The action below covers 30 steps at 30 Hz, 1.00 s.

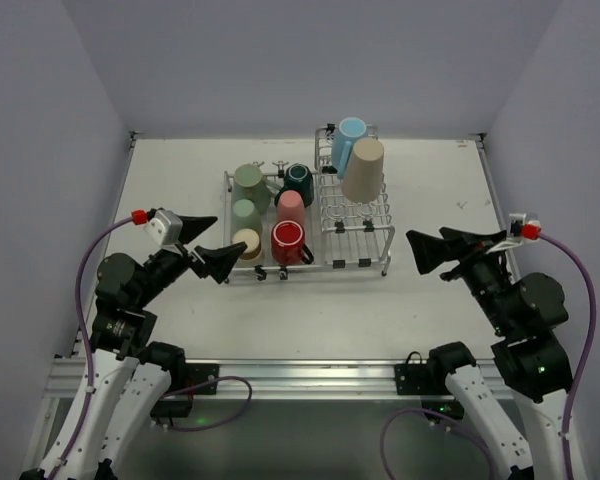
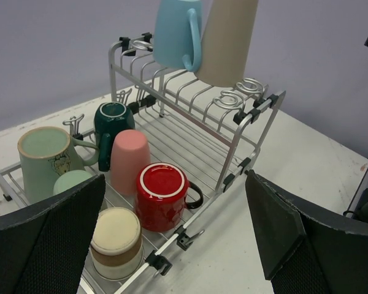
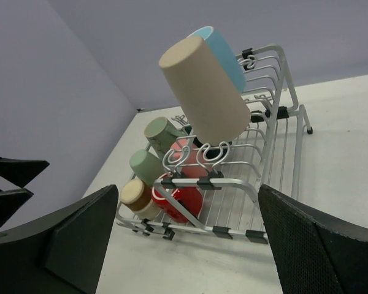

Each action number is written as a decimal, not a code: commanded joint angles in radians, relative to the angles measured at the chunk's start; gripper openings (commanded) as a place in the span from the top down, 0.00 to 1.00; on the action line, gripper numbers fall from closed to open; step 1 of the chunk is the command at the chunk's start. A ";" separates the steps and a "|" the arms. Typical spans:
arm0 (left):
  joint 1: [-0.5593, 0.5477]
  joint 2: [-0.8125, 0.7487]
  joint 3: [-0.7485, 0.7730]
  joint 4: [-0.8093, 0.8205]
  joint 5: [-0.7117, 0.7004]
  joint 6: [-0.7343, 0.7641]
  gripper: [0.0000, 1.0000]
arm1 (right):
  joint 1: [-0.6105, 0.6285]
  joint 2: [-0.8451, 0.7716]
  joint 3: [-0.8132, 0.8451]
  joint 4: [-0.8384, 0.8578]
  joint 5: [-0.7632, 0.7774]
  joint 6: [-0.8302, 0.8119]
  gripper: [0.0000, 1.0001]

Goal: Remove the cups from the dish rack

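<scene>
The silver wire dish rack (image 1: 332, 266) stands mid-table. Its raised right section holds a light blue mug (image 1: 351, 138) and a beige cup (image 1: 364, 170) upside down on the prongs. Its low left section holds a sage green mug (image 1: 250, 185), a small sage cup (image 1: 245, 213), a dark teal mug (image 1: 299, 182), a pink cup (image 1: 291, 208), a red mug (image 1: 290, 242) and a tan cup (image 1: 247, 244). My left gripper (image 1: 230, 236) is open and empty, just left of the tan cup. My right gripper (image 1: 415, 252) is open and empty, right of the rack.
The white table (image 1: 180, 180) is walled in by lavender panels on three sides. In the left wrist view the red mug (image 2: 162, 195) and tan cup (image 2: 115, 242) sit by the rack's front rail (image 2: 257, 116). The right wrist view shows the beige cup (image 3: 202, 89) tilted overhead.
</scene>
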 commanded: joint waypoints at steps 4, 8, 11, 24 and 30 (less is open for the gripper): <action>0.010 -0.005 0.011 -0.013 0.019 0.000 0.00 | -0.004 0.084 0.088 0.012 -0.027 -0.009 0.01; 0.010 -0.009 0.005 -0.012 0.013 -0.009 0.00 | -0.004 0.147 0.123 0.021 -0.026 -0.021 0.01; 0.009 -0.012 0.003 -0.003 0.014 -0.025 0.00 | -0.004 0.205 0.170 0.023 -0.036 -0.041 0.01; 0.009 -0.012 -0.010 0.010 -0.023 -0.068 0.00 | 0.130 0.565 0.454 -0.002 0.071 -0.205 0.01; 0.009 -0.011 -0.009 -0.004 -0.042 -0.069 0.00 | 0.180 0.723 0.592 -0.068 0.226 -0.302 0.01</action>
